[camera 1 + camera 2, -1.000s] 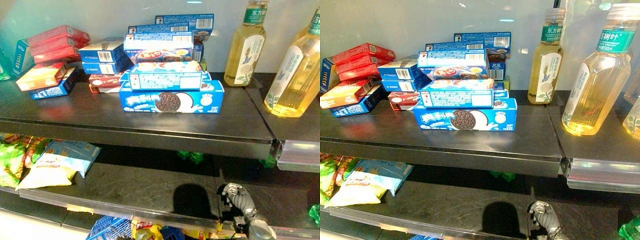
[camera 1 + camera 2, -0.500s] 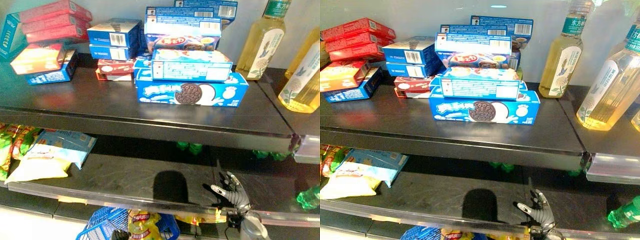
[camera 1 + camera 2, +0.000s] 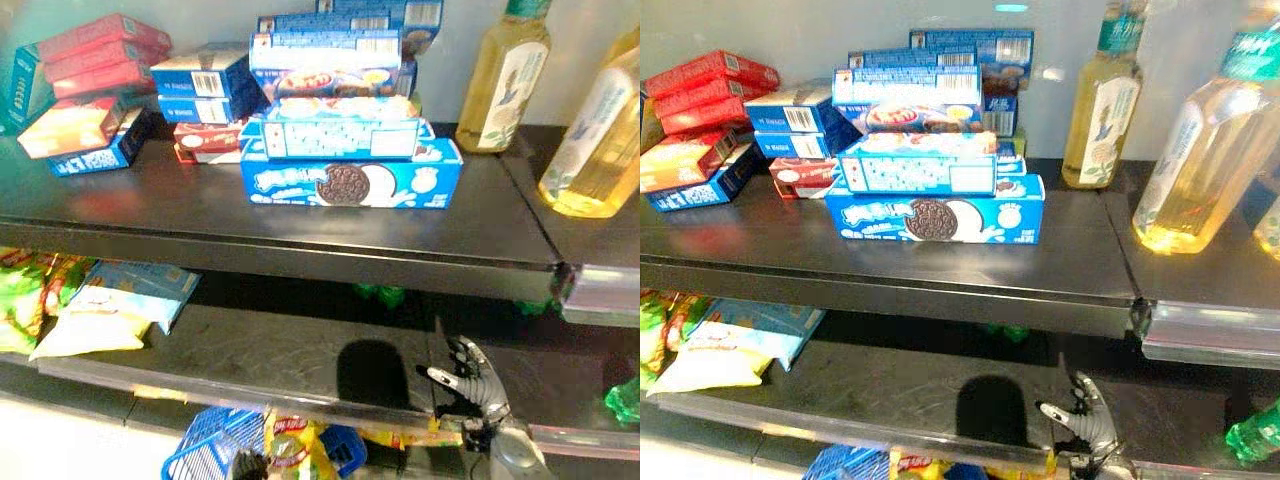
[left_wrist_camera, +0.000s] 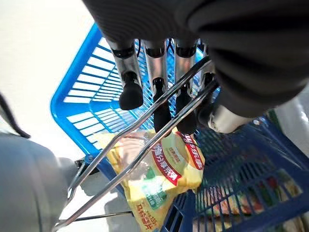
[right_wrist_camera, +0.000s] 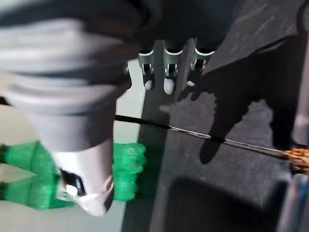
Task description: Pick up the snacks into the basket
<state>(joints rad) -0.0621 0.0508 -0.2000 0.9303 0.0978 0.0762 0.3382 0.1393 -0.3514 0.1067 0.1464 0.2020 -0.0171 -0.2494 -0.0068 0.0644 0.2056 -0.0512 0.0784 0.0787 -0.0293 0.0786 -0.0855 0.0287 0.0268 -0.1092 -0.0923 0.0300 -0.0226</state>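
Your right hand hovers over the lower shelf, fingers loosely spread, holding nothing. Your left hand has its fingers curled round the wire handle of the blue basket — a yellow snack bag already lies inside. More snack bags sit on that shelf's left — bunched together.
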